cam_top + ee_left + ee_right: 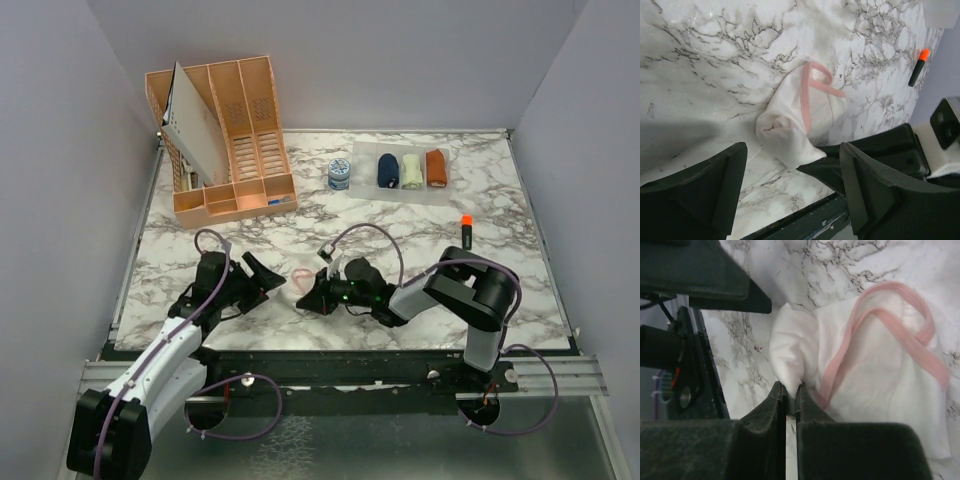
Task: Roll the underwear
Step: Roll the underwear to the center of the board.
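The pale briefs (pixel 800 115), soft whitish cloth with ribbon-like pink edging looping over the top, lay on the glossy, grey-veined marble desk (pixel 250 215). One end was wound into a plump, creased cylinder and the rest was a flat, crumpled flap. The right jaws, blunt black wedges, were pinched shut on a fold at the briefs' rolled end, while the left jaws stood wide apart just beside that end, clear of the cloth. Well beyond the pale briefs sat the navy briefs (pixel 387 169), a compact dark roll.
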Available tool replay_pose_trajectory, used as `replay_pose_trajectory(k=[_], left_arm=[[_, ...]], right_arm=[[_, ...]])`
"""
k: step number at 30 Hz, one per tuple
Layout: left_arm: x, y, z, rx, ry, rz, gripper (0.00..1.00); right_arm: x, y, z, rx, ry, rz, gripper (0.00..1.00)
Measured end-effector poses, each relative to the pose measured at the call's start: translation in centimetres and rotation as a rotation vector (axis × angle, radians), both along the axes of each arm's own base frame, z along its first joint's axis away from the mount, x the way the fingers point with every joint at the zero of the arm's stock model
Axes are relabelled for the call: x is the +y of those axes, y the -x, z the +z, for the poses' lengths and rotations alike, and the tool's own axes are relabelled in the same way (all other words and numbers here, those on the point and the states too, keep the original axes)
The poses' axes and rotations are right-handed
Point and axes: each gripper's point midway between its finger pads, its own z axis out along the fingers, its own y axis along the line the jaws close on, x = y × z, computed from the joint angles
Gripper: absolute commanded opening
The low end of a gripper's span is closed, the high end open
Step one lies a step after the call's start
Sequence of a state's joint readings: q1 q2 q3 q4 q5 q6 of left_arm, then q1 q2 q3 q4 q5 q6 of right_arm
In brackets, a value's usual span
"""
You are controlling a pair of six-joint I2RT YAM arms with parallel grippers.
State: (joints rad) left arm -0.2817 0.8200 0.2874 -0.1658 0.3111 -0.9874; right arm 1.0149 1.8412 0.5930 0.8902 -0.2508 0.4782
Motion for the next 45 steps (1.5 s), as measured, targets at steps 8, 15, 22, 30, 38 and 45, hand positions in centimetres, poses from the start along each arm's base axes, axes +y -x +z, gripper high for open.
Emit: replay_pose_trajectory(k=[8, 15, 22, 30, 38, 45], left_arm=[[0.1, 2.1, -1.7, 0.033, 0.038, 0.005, 0.80], [-0.7, 2.3, -1.9, 0.061, 0.060, -0.006, 0.80], [-3.1, 2.4, -2.1, 0.062, 0.055, -0.057, 0.77], [-5.4, 0.5, -2.3, 0.008, 0.060, -0.050, 0.70], [-5.5, -1.5, -3.4, -0.029, -0.009, -0.018, 0.29], [-5.4, -1.6, -3.8, -0.045, -0.046, -0.031, 0.10]], right_arm=[[-2.5, -1.4, -0.6, 0.297, -0.145, -0.158, 0.04], [-3.0, -1.5, -0.7, 0.395, -0.194, -0.216, 0.05], [-3.5, -1.4, -0.8, 0.443, -0.234, -0.248, 0.06], [-4.0, -1.3, -0.9, 0.467, -0.265, -0.268, 0.07], [-4.2, -1.5, -0.9, 0.468, -0.286, -0.273, 0.15], [-4.4, -2.0, -0.7, 0.402, -0.250, -0.250, 0.45]])
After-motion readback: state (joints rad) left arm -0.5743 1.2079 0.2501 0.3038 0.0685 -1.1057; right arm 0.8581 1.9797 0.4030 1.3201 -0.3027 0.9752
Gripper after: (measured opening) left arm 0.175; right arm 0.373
